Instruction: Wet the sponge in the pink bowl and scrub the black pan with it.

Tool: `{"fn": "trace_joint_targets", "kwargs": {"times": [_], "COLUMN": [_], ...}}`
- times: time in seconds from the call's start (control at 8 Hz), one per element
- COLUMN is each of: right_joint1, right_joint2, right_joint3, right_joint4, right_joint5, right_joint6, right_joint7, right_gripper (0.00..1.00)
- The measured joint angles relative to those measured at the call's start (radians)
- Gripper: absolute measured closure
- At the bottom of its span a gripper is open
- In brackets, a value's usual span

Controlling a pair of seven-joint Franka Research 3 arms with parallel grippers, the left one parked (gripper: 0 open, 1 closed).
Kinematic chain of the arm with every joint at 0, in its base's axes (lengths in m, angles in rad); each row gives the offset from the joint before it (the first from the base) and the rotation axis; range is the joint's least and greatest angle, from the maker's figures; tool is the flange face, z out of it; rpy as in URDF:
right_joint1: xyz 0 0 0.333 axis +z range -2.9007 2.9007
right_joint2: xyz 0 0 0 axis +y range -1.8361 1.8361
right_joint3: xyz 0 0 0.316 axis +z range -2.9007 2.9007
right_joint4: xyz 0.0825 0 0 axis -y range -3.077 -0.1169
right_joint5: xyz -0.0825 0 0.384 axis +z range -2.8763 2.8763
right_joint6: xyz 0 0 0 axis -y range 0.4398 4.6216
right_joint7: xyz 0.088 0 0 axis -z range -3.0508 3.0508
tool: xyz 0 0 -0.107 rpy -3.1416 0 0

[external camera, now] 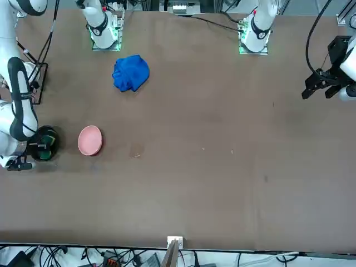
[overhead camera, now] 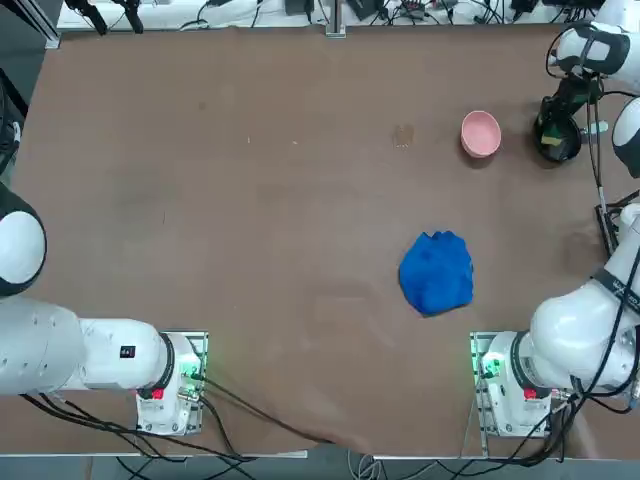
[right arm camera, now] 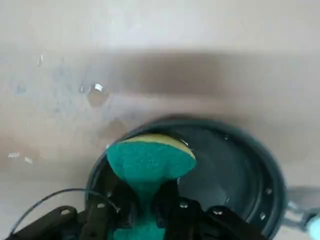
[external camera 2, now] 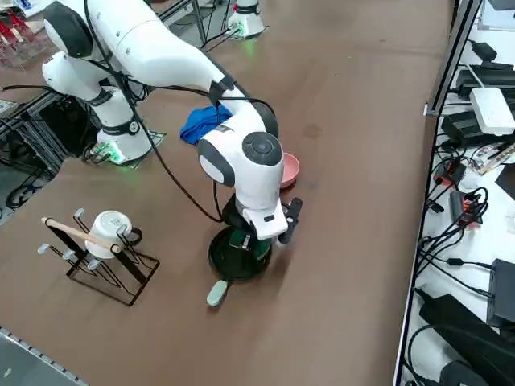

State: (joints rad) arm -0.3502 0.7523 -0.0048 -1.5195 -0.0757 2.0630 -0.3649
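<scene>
1. While the right arm bends low over the black pan (external camera 2: 233,259), the right gripper (right arm camera: 146,207) is clenched tight on the sponge (right arm camera: 150,162), its two fingers pinching the block at the waist.
2. Green face of the sponge fans out beyond the fingertips, with the yellow layer showing along its far edge.
3. That sponge hangs right over the pan's glossy inside, near the rim; whether it presses on the bottom, I can't tell from where I stand.
4. Writing or labels: none I can read on the sponge, the pan or the gripper.
5. From the pan, a short pale handle (external camera 2: 217,293) sticks out toward the near table edge.
6. Just beside the pan, on the side away from that handle, sits the pink bowl (overhead camera: 480,133), upright and apart from the gripper.
7. Farther from the pan, past the bowl and toward the arm bases, lies a crumpled blue cloth (overhead camera: 437,272).
8. Off the pan's other side, near the table's corner, a black wire rack (external camera 2: 100,261) holds a white cup (external camera 2: 110,229) and a wooden stick (external camera 2: 76,233).
9. Water drops glisten on the brown table (right arm camera: 97,92) just outside the pan's rim.
</scene>
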Motion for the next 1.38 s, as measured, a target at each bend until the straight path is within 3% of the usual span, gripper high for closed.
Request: {"fn": "trace_joint_targets", "kwargs": {"times": [0.38,0.75,1.12,1.38], "right_joint1": [-0.007,-0.068,-0.096,-0.092], "right_joint2": [-0.001,-0.001,-0.001,0.004], "right_joint3": [-0.001,-0.010,-0.011,-0.010], "right_joint4": [0.001,0.005,0.007,0.007], "right_joint5": [0.000,0.000,0.000,0.000], "right_joint6": [-0.111,-0.118,-0.055,0.054], "right_joint7": [-0.004,-0.098,-0.125,-0.123], "right_gripper": [0.79,0.79,0.79,0.79]}}
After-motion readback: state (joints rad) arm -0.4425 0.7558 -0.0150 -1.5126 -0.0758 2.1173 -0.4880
